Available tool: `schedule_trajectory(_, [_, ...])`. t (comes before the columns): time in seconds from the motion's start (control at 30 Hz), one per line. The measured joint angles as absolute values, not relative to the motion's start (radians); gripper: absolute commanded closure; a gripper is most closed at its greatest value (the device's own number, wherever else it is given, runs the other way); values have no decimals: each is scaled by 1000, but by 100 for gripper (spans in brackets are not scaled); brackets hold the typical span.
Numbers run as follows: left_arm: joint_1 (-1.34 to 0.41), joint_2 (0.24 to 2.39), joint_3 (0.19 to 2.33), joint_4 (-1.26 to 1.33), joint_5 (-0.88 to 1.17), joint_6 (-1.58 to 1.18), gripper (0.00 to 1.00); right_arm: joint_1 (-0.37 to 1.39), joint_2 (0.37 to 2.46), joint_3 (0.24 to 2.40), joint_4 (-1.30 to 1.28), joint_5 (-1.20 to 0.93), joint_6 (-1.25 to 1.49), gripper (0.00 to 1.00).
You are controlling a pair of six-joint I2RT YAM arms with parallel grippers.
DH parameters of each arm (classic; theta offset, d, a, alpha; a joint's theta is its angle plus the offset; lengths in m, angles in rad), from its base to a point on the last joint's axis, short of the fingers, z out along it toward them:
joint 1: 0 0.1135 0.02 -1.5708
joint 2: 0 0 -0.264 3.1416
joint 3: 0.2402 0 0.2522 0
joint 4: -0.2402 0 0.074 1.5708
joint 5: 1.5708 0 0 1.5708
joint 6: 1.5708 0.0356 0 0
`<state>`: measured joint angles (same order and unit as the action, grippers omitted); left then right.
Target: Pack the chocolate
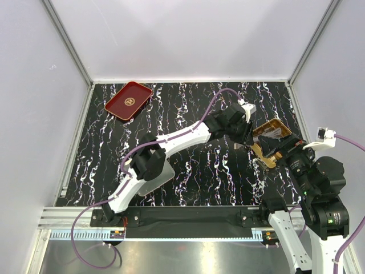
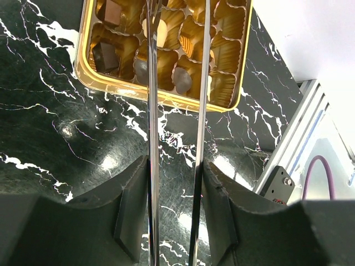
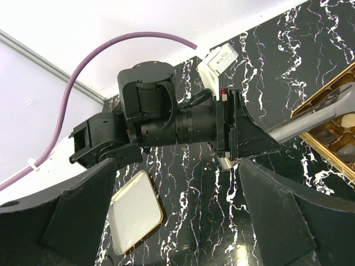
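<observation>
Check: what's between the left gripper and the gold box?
Left wrist view: bare marble tabletop, crossed only by the two metal tong blades the left gripper holds.

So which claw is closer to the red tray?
Left. The left claw, holding tongs, is over by the gold box on the right side, far from the red tray in the far left corner. The right claw is even farther right.
</observation>
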<state>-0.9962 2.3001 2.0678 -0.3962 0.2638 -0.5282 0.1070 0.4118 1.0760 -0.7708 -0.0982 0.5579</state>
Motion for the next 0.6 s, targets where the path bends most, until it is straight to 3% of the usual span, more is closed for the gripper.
schedule_trajectory(0.33, [-997, 2240, 2062, -432, 196, -520, 56, 107, 423, 1097, -772, -99, 558, 0])
schedule_trajectory(0.6, [-951, 1876, 1864, -493, -23, -490, 52, 107, 425, 1099, -797, -89, 562, 0])
